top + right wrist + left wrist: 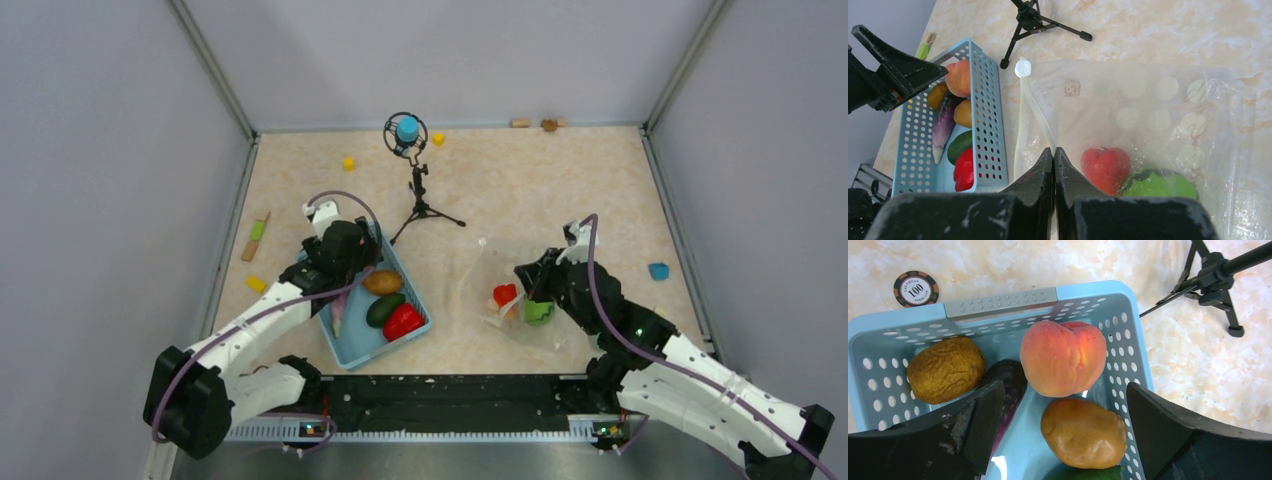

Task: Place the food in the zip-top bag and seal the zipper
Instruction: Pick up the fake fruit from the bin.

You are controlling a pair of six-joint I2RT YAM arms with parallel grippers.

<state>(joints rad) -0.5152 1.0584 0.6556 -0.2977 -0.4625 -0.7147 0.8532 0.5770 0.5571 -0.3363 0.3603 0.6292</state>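
A: Materials?
B: Light blue basket (pixel 1000 302) is hard, perforated plastic. In it lie a smooth peach (pixel 1063 357), a glossy potato (pixel 1083 437), a wrinkled brown fruit (pixel 945 369) and a dark eggplant (pixel 1010 382). The zip-top bag (pixel 1158 100) is soft clear film with white dots, crumpled. It holds a red piece (pixel 1105 167) and a green piece (pixel 1160 184).

A: Claws?
B: Left gripper (pixel 1064 386) is spread wide over the peach and potato. Right gripper (pixel 1053 152) is closed tight at the bag's mouth, just beside the zipper (pixel 1024 115). Whether it pinches film, cannot tell.

A: Room?
B: Basket and bag sit apart with bare table (pixel 520 190) between. Tripod (pixel 1033 22) legs stand near both far ends.
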